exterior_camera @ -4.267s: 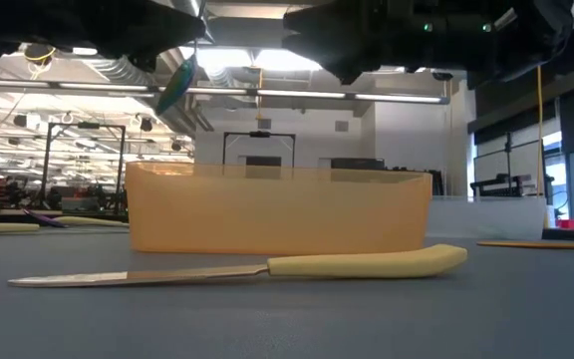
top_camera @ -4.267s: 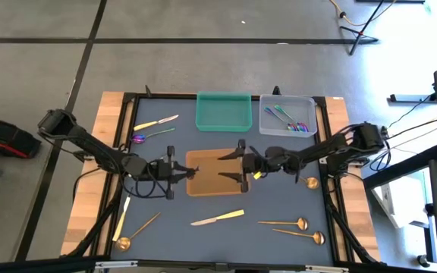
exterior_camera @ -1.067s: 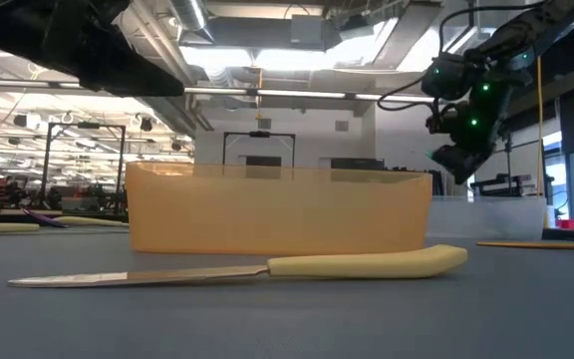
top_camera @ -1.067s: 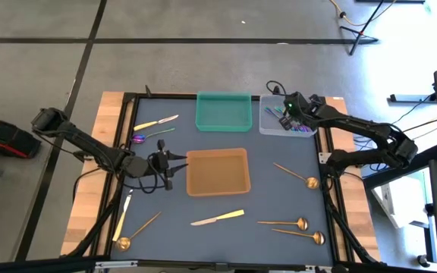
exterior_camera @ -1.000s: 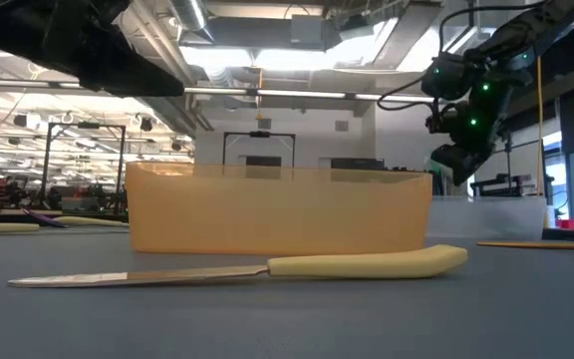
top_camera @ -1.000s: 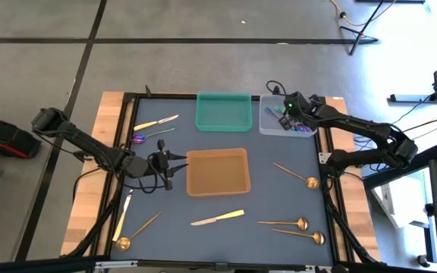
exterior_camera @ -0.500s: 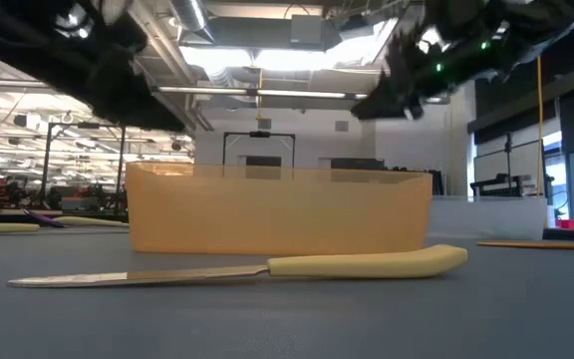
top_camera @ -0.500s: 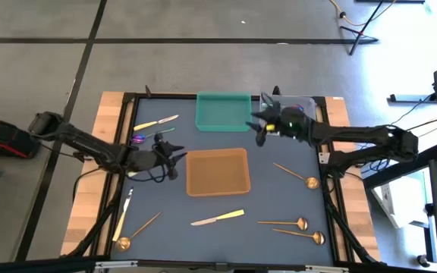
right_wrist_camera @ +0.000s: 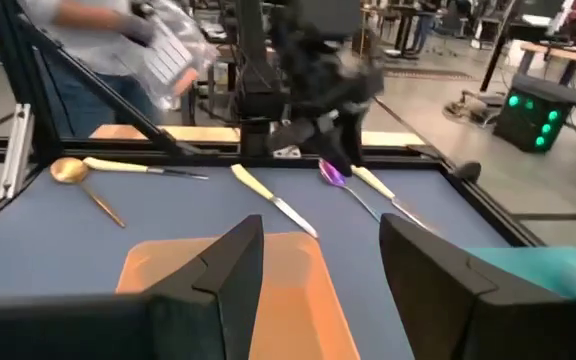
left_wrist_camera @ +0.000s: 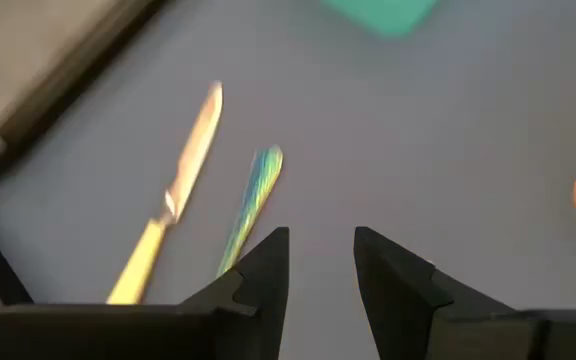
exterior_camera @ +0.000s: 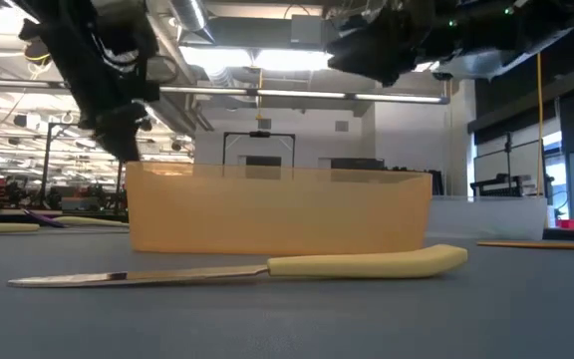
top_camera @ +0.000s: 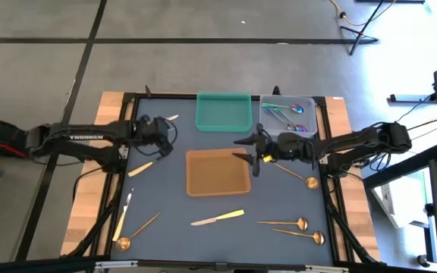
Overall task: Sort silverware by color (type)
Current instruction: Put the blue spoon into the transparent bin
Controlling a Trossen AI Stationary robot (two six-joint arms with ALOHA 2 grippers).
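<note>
Silverware: scattered across the blue table (top_camera: 294,201); several purple-teal pieces (top_camera: 288,114) already in the clear tray (top_camera: 267,123) at the far right; 3 gold spoons (top_camera: 283,224) loose at the near right; 1 cream-handled knife (top_camera: 217,218) in front of the orange tray (top_camera: 218,171); more cream and gold pieces down the left side.

Target piece: purple-teal spoon (left_wrist_camera: 253,200), flat on the table at the far left beside a cream-handled knife (left_wrist_camera: 173,205), just ahead of the left fingertips in the left wrist view.

Left gripper (left_wrist_camera: 315,255): low over the far left of the table, fingers slightly parted, nothing between them.

Right gripper (right_wrist_camera: 313,250): hovering at the right edge of the orange tray, jaws wide apart, empty.

Trays: green tray (top_camera: 223,111) bare inside; orange tray bare inside; clear tray the only 1 filled.

Step in hand: apparently lining up on the purple-teal spoon, with the purple-teal group partly sorted and cream and gold not yet begun.

Next move calls for: dropping the left fingers astride the thin handle without nudging the neighbouring knife, closing firmly, then a long carry or a handover toward the clear tray.

Risk: flat, slim handle likely to slip from a shallow pinch.
</note>
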